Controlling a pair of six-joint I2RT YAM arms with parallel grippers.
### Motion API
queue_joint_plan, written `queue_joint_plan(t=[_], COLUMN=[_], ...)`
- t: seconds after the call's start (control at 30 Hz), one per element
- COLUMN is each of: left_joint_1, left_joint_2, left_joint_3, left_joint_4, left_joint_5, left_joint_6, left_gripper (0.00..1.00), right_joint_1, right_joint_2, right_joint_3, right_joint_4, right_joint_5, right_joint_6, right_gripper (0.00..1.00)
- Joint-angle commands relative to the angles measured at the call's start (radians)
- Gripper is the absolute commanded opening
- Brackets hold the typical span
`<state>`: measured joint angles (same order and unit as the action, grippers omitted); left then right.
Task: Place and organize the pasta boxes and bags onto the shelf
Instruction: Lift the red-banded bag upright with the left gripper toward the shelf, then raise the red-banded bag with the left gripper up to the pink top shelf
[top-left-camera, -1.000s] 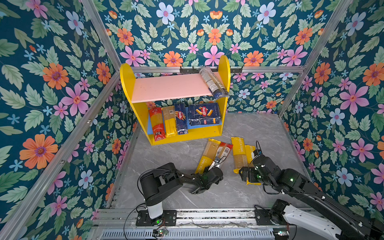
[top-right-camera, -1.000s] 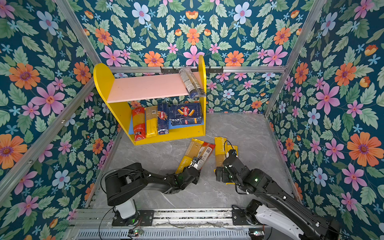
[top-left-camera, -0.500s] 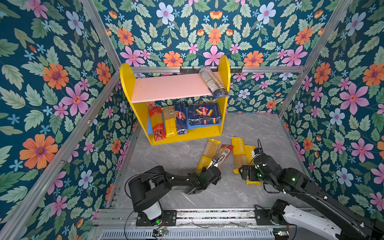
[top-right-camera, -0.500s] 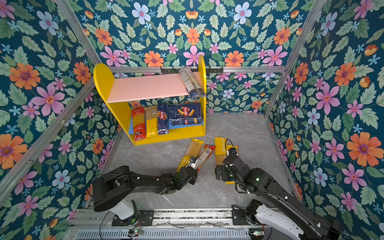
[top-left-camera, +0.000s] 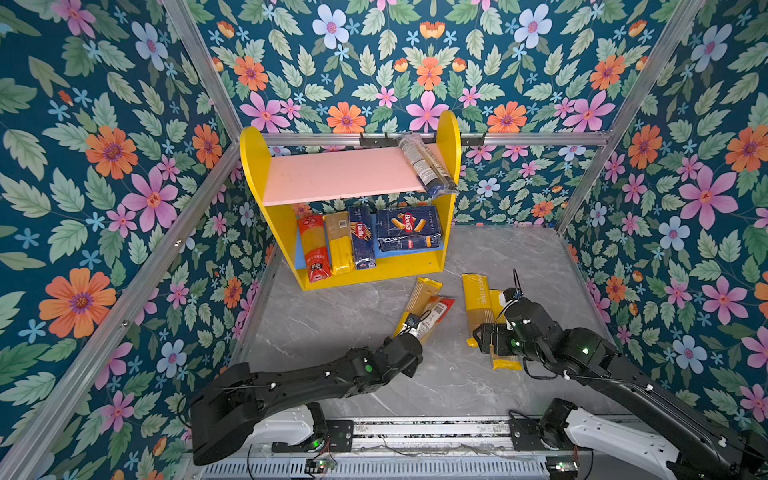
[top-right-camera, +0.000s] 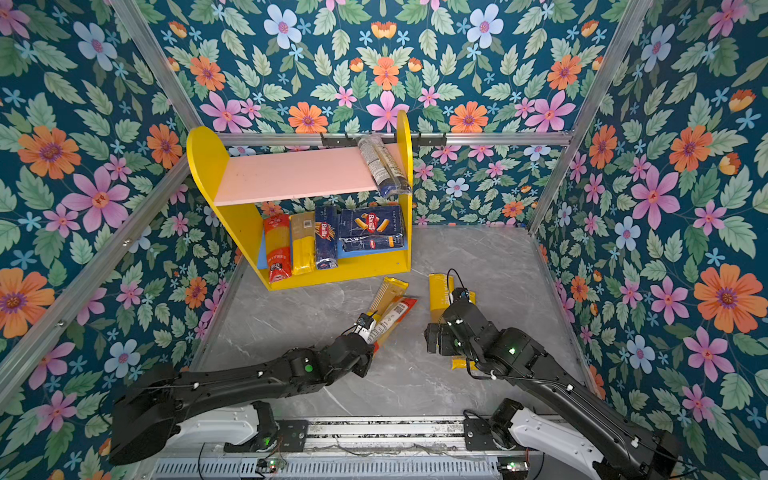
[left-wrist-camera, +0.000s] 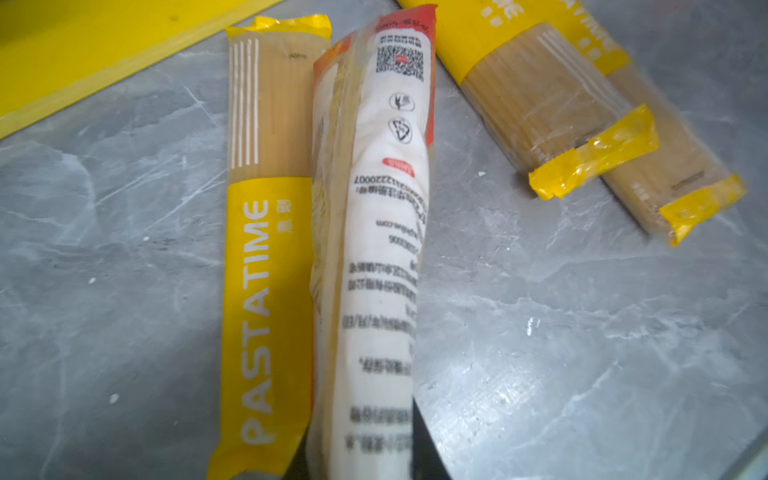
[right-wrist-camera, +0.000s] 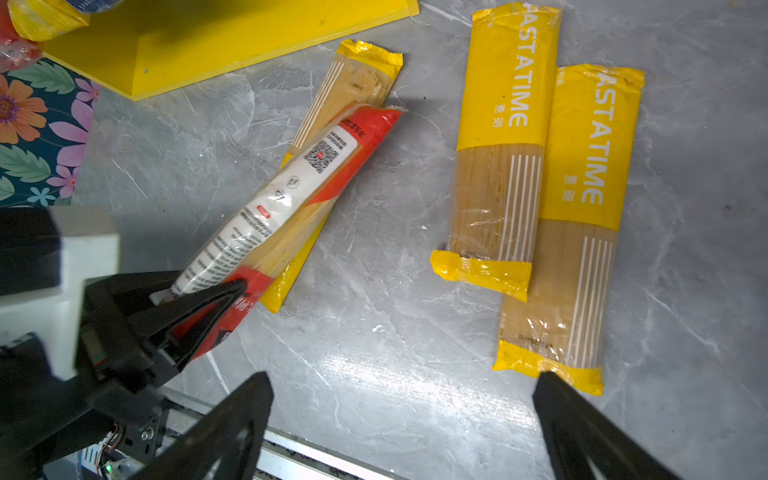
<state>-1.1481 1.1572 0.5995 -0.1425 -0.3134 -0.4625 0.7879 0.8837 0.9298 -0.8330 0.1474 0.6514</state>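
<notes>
The red-and-clear spaghetti bag (right-wrist-camera: 307, 174) is held up over the middle of the table (top-left-camera: 332, 332). Its near end is clamped in the left tool (right-wrist-camera: 224, 286), and its long axis runs from that tool toward the front edge of the shelf (top-left-camera: 374, 276), slanting over a yellow PASTATIME bag (left-wrist-camera: 266, 257). The right tool (right-wrist-camera: 403, 374) hovers with jaws wide apart above two more PASTATIME bags (right-wrist-camera: 503, 124) toward the table's right edge. A second ago the left tool was lower and the red bag lay flat beside the yellow one.

Probably lab cell, floral walls (top-left-camera: 104, 199), aluminium rails (top-left-camera: 540, 139)
</notes>
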Motion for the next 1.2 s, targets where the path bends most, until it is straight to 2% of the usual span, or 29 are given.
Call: queue_joint_plan(t=[0.0, 0.23, 0.5, 0.77, 1.17], left_joint_1=[0.0, 0.0, -0.001, 0.0, 0.0], left_joint_2=[-0.111, -0.344, -0.479, -0.455, -0.244], left_joint_3=[0.019, 0.104, 0.259, 0.464, 0.758], left_joint_4=[-0.065, -0.286, -0.462, -0.566, -0.439], left_joint_5=[-0.067, -0.089, -0.137, -0.235, -0.37], left_joint_6=[-0.017, -0.022, -0.001, 0.05, 0.185], left_gripper=[0.0, 0.0, 0.0, 0.0, 0.0], right_joint_1=[0.001, 0.0, -0.001, -0.001, 0.0], right_joint_2=[0.013, 0.052, 0.103, 0.128, 0.135], right_joint_3=[0.018, 0.06, 0.114, 0.145, 0.165], right_joint_4=[0.013, 0.024, 0.038, 0.052, 0.066], right_joint_5=[-0.001, -0.005, -0.008, -0.011, -0.005], right_joint_6=[-0.011, -0.02, -0.043, -0.064, -0.088], right_gripper=[0.99, 0.99, 0.99, 0.99, 0.99])
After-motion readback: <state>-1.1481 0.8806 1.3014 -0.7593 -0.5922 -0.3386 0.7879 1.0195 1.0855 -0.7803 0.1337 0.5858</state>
